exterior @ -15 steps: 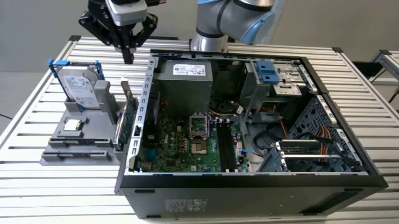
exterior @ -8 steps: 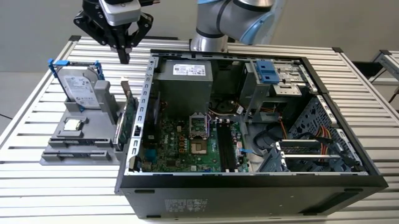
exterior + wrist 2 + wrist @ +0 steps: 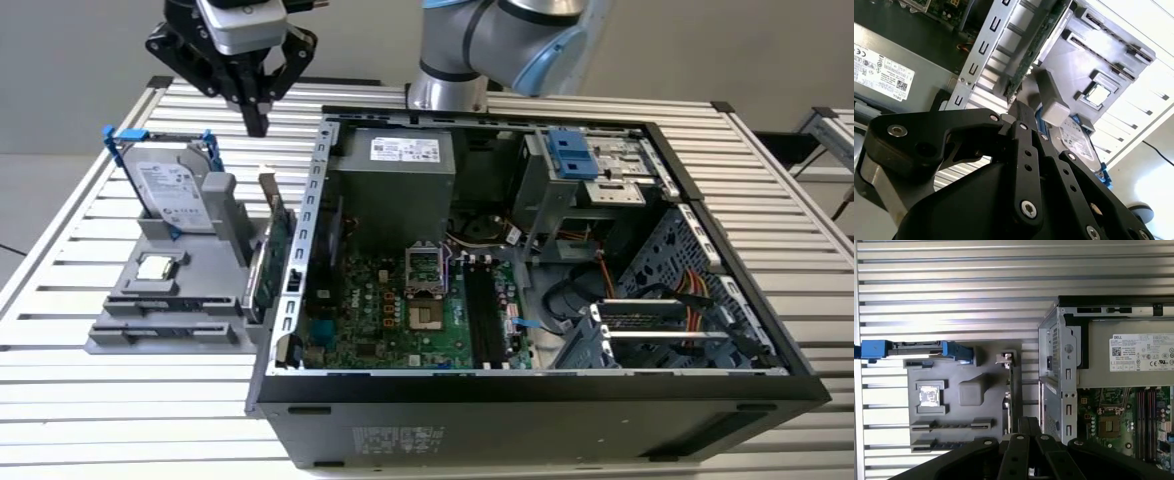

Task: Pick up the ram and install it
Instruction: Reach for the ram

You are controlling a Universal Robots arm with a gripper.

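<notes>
Above the far end of a grey plastic holder tray [image 3: 160,318] we find the black gripper [image 3: 254,124], hanging in the air with its two fingers pressed together on nothing. Below it stands an expansion card, a long, thin, dark green circuit board, set on its long edge in a slot along the side of the tray that faces the open black computer case [image 3: 534,405]. The card seems to stand just beside the case's metal wall; we cannot tell whether the two touch.

In the first wrist view the gripper [image 3: 1027,422] lines up over the card [image 3: 1010,390]. In the second wrist view its tips [image 3: 1020,108] sit near the card's [image 3: 1034,50] end.

On the tray we also see a large silver drive with a blue frame [image 3: 174,190] and a small square silver chip [image 3: 158,267]. Tray and case rest on a slatted metal worktop [image 3: 80,410].
</notes>
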